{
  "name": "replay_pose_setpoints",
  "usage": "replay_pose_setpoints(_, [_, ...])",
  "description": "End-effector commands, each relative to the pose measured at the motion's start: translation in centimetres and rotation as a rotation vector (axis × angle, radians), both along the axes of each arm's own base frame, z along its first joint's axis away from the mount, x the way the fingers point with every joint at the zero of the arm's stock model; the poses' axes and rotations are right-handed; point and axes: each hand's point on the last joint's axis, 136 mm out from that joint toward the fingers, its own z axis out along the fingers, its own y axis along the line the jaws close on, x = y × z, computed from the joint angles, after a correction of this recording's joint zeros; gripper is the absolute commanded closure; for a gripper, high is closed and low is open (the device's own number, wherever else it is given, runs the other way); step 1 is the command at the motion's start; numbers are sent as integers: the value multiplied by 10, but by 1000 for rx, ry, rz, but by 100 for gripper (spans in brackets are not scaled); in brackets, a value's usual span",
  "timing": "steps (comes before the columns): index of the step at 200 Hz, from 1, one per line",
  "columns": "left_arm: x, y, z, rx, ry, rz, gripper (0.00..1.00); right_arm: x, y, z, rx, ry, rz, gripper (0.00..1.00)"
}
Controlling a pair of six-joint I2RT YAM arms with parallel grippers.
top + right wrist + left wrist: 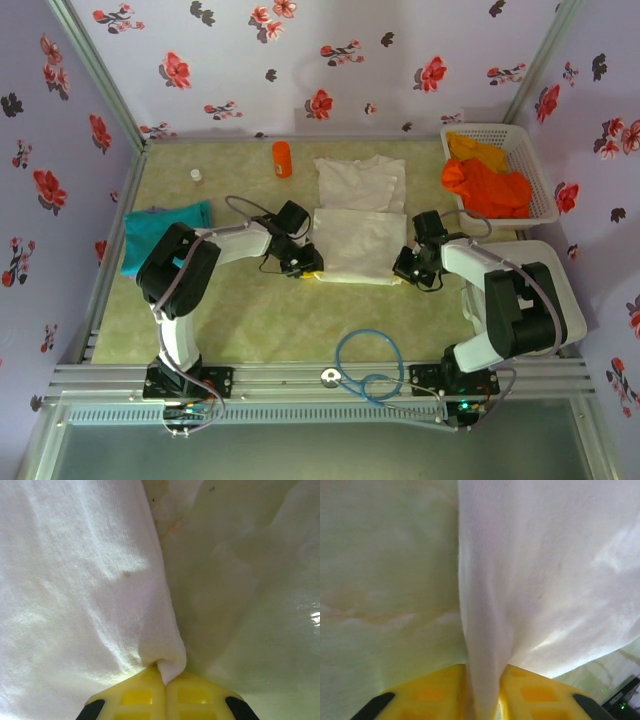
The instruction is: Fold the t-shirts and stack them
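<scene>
While left tool (482,687), right tool (164,674) pinch its edges, white t-shirt (355,240) lies flat, folded.

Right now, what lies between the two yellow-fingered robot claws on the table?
The large white cloth t-shirt spans that stretch in the top view, with the left gripper and right gripper pinching its sides.

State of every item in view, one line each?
white t-shirt, spread flat, near corners being gripped
teal t-shirt, lying at left, unstacked
orange t-shirts, heaped in basket
orange bottle, upright
left gripper, closing on white t-shirt
right gripper, shut on white t-shirt
</scene>
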Motion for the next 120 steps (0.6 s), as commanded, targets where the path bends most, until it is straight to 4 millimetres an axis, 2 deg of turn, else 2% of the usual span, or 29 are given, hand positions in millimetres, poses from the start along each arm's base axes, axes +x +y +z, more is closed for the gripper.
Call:
replay_pose_setpoints(1, [9, 1, 4, 5, -46, 0, 87, 5, 5, 8, 24, -24, 8, 100])
replay_pose_setpoints(50, [-14, 11, 21, 14, -83, -10, 100, -17, 9, 20, 62, -25, 42, 100])
replay_pose_setpoints(79, [-36, 10, 34, 3, -94, -17, 100, -35, 9, 31, 71, -12, 60, 100])
replay_pose_setpoints(102, [-51, 11, 44, -16, -66, 13, 100, -45, 14, 47, 83, -39, 70, 100])
replay_pose_setpoints(120, [-59, 13, 59, -24, -80, 21, 100, -51, 13, 63, 90, -61, 61, 100])
